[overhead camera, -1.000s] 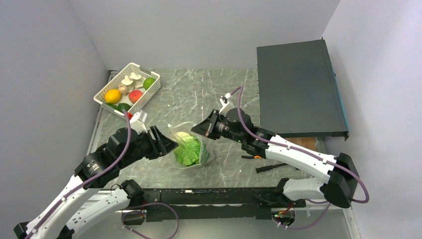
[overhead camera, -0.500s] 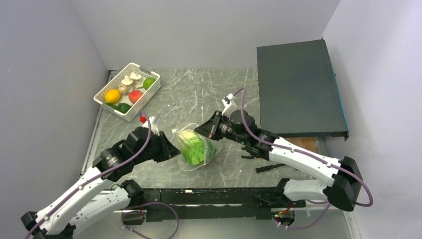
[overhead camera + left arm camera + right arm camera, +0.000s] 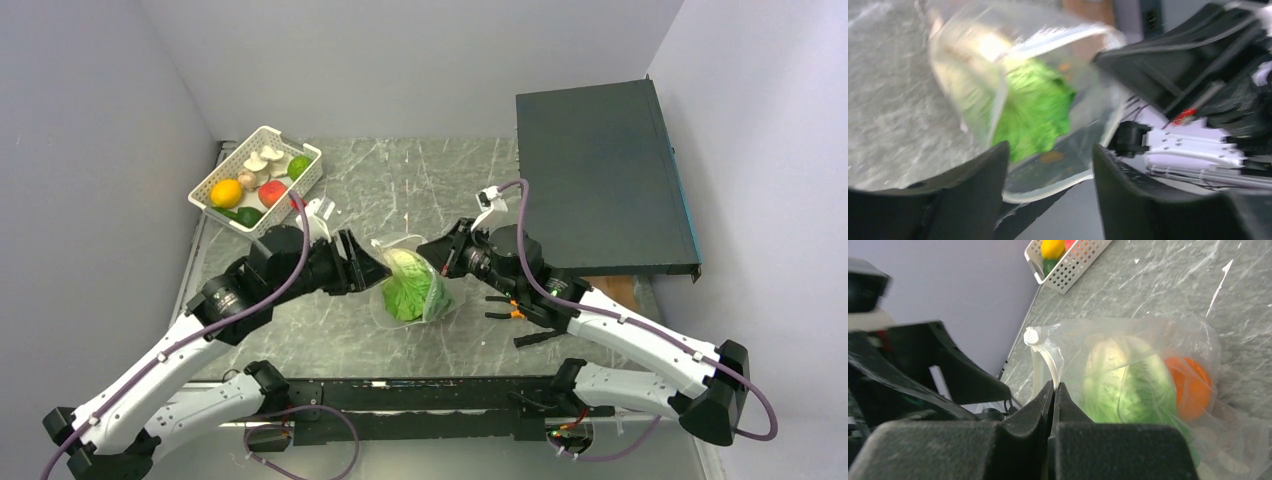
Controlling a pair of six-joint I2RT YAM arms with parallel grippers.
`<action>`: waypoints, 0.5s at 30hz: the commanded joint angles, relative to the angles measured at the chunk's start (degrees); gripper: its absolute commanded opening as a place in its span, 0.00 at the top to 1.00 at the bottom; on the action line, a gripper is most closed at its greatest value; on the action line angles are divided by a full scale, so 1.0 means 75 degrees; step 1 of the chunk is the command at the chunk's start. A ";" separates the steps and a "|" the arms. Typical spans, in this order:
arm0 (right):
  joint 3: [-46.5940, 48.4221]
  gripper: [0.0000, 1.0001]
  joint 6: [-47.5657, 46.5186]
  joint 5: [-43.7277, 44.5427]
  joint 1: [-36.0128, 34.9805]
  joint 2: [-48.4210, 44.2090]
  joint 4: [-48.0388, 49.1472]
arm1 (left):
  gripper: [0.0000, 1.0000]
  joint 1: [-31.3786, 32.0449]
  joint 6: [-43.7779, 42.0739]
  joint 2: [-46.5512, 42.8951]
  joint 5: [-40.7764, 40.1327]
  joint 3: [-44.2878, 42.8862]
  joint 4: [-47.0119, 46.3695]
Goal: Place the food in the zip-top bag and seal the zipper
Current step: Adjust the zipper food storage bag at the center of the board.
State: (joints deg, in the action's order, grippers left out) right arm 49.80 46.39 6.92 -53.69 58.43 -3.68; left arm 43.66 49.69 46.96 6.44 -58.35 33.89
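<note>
Two right fingers [image 3: 1018,437] seemingly pinch zipper [image 3: 1051,365].

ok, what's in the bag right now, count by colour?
Green lettuce: 1
Orange fruit: 1
Total: 2 visible in the zip-top bag; a pale blur at its lower corner is too unclear to count.

The left claw [image 3: 368,270] sits just at the left side of the zip-top bag [image 3: 418,300], jaws apart, with the left arm [image 3: 190,340] bent behind it. The right claw [image 3: 437,253], at the bag's upper right, is pinched closed on its rim, with the right arm [image 3: 610,322] stretched low.
</note>
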 commanded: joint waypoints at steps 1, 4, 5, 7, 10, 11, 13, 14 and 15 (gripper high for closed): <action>0.0104 1.00 -0.0398 0.0359 0.0019 -0.0272 0.0298 | 0.27 0.0037 0.0203 -0.0528 -0.0097 0.0961 0.0385; 0.0094 1.00 -0.0449 0.0301 0.0015 -0.0322 0.0397 | 0.13 0.0029 0.0526 -0.0977 -0.0030 0.1615 0.0177; 0.0081 1.00 -0.0454 0.0281 0.0030 -0.0326 0.0441 | 0.12 0.0031 0.0637 -0.1073 0.0052 0.1837 -0.0026; 0.0074 1.00 -0.0465 0.0251 0.0016 -0.0337 0.0456 | 0.12 0.0033 0.0806 -0.1118 0.0326 0.2264 -0.0639; 0.0120 1.00 -0.0467 0.0248 0.0020 -0.0330 0.0456 | 0.14 0.0020 0.0838 -0.0736 0.0522 0.2618 -0.1168; 0.0121 1.00 -0.0467 0.0249 0.0025 -0.0337 0.0450 | 0.16 0.0033 0.0814 -0.0546 0.0508 0.2595 -0.1150; 0.0105 1.00 -0.0456 0.0261 0.0022 -0.0364 0.0419 | 0.23 0.0027 0.0767 -0.0188 0.0533 0.2524 -0.1123; 0.0093 1.00 -0.0464 0.0277 0.0022 -0.0379 0.0410 | 0.30 0.0028 0.0758 -0.0092 0.0600 0.2542 -0.1252; 0.0051 1.00 -0.0486 0.0294 0.0022 -0.0395 0.0409 | 0.39 0.0037 0.0757 -0.0047 0.0722 0.2582 -0.1465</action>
State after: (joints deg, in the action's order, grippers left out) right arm 49.80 43.66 8.10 -53.69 57.52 -3.88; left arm 43.70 55.11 44.62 9.17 -38.81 29.45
